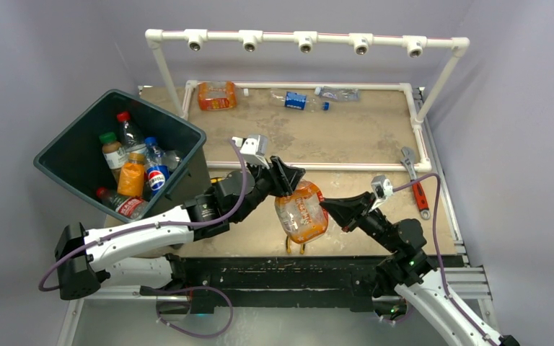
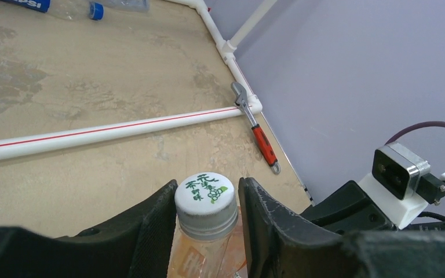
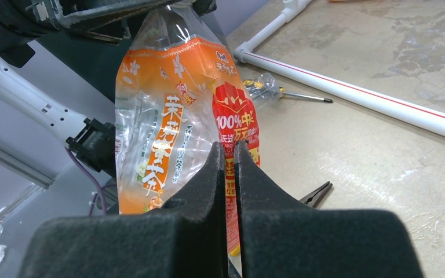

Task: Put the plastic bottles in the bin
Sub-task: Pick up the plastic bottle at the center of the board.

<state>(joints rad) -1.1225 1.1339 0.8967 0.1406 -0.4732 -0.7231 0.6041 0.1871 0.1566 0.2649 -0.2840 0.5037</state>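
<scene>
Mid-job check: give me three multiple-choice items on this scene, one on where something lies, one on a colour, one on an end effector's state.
1. Where is the red-handled wrench?
A. on the floor
B. on the table, against the right pipe rail
C. hanging from the top rail

2. What colour is the cap of the orange-labelled bottle?
A. red
B. white with green print
C. blue

3. The right end effector is:
A. wide open
B. shut on the bottle
C. out of view

Answers:
1 B, the top view shows it lying beside that rail.
2 B, the left wrist view shows the cap close up.
3 B, its jaws meet on the bottle's label.
</scene>
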